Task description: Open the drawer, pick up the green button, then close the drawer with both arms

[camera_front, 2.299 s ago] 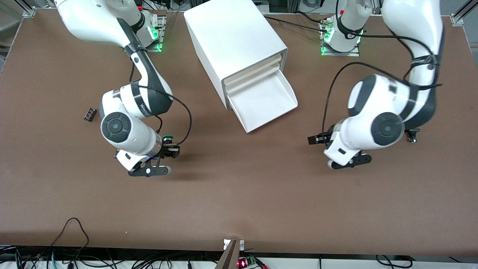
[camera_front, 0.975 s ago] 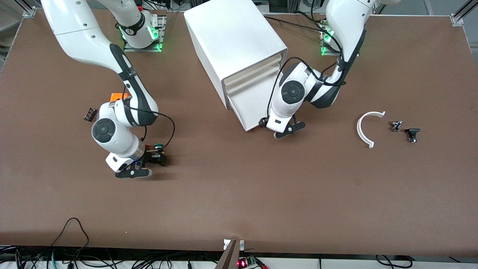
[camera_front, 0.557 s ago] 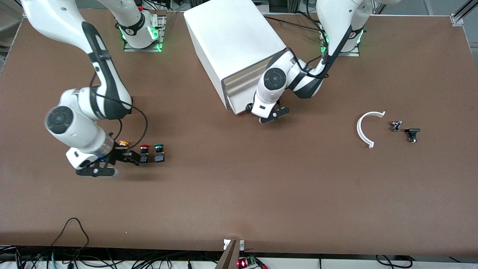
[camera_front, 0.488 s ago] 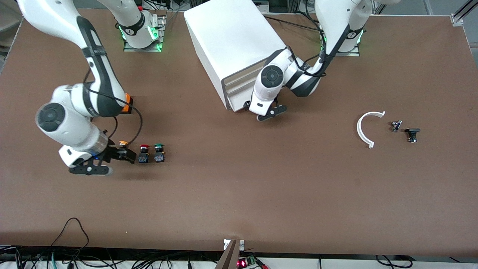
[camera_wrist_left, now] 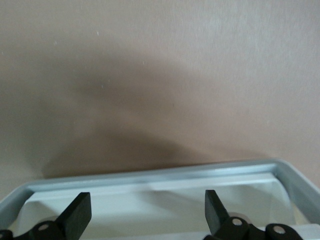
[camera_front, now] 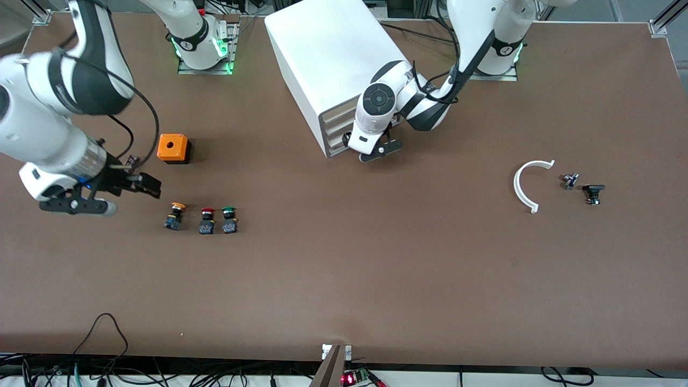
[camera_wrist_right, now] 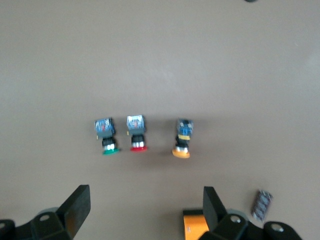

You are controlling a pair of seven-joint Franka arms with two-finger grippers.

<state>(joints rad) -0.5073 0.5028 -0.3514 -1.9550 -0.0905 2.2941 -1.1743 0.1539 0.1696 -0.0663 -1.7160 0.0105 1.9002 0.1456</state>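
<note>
The green-capped button (camera_front: 229, 220) stands on the table beside the red one (camera_front: 206, 220), out of the drawer (camera_front: 339, 141), which looks pushed almost in. The left gripper (camera_front: 352, 141) is wide open and empty at the drawer front; the right gripper (camera_front: 141, 182) hangs open and empty near the orange box (camera_front: 173, 148)

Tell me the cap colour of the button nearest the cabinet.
Green; the button shows best in the front view.

Three buttons in a row — green-capped button (camera_wrist_right: 106, 134) outermost
</note>
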